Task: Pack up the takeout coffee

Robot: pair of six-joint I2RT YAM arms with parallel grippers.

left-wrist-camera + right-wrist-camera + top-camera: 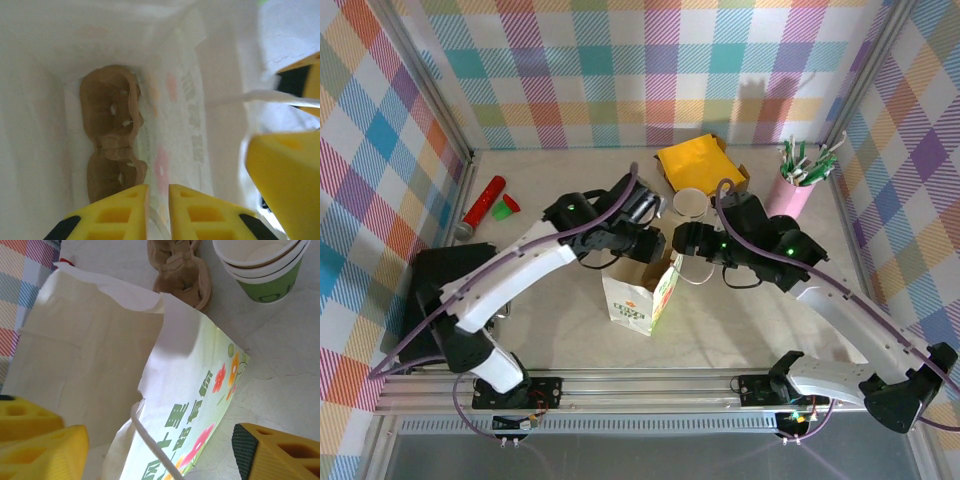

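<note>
bag [630, 300] mouth under arms | carrier [112, 135] deep inside, blurred | right gripper [160, 437] cropped

Looking down into the open white bag [45, 125].

A brown pulp cup carrier [110, 117] lies at the bottom, both its cups empty. Pink and grey print shows faintly through the right wall. The left pincer [158, 192] sits at the lower edge, its yellow fingers [120, 215] nearly together with a thin white strip in the narrow gap. At right, the right pincer [280, 115] has one finger on each side of the bag's handle strip [280, 96].
</note>
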